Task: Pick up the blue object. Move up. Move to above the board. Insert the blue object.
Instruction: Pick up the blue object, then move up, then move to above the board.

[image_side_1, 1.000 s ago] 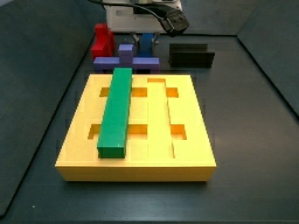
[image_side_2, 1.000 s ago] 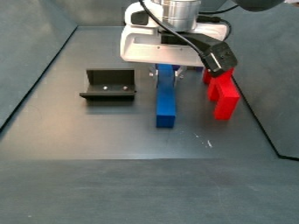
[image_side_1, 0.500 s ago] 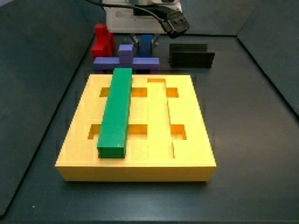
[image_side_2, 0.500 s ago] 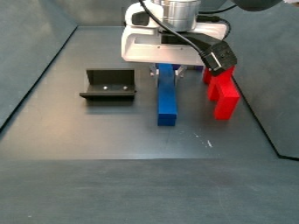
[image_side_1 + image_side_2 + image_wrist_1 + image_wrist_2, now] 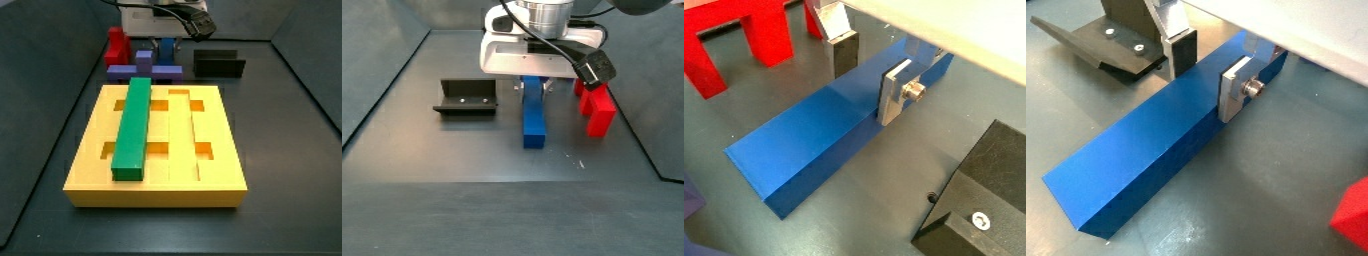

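Two fingers: silver plates of the gripper (image 5: 1207,68) stand either side of the blue object (image 5: 1160,152), near the middle of the bar.
Jaw state: both wrist views show the plates at the bar's side faces; whether the pads press it or only flank it, I cannot tell.
Blue object location: flat on the dark floor, lengthwise under the gripper (image 5: 533,85), between the fixture (image 5: 468,97) and the red block (image 5: 596,110).
Board: the board (image 5: 214,170) lies well apart from the pick site, with the green bar (image 5: 134,125) already seated in one groove.
Neighbours: a purple block (image 5: 143,70) stands between the blue object (image 5: 164,50) and the board.
Step in hand: judged to be the pick-up, not yet lifted.
Method advice: confirm full pad contact on both side faces before rising. The grasp is near the centre, so neither end should droop; lift straight and slowly.
Risk: swinging either end into the red block (image 5: 738,35) or the fixture (image 5: 981,195).
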You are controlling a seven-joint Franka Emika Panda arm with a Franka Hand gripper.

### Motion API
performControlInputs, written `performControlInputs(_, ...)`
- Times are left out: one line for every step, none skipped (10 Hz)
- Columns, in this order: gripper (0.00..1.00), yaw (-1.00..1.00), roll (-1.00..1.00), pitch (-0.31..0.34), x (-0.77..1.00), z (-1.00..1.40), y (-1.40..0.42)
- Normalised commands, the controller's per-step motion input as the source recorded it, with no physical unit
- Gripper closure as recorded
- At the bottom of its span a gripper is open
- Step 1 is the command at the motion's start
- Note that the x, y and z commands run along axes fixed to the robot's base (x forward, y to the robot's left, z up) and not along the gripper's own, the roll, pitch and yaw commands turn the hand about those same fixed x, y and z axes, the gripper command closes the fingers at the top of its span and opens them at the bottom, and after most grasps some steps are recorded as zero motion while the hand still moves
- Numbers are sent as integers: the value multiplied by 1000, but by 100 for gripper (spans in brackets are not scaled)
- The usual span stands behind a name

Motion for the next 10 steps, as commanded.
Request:
performControlInputs(100,0,0,0,0,0,0)
performControlInputs(100,0,0,0,0,833,0)
performControlInputs(100,-4,-3,40,-45,798,16)
performControlInputs(100,-11,7,70,-76,596,12)
performControlInputs(100,-4,36,35,-9,230,9)
performControlInputs(100,0,0,0,0,1400,0)
performControlInputs(100,-1,-1,21,-14,1400,-2)
performControlInputs(100,2,18,46,-42,1400,-1)
performControlInputs(100,7,41,36,4,1400,-4)
performControlInputs(100,5,29,66,-12,1400,-3)
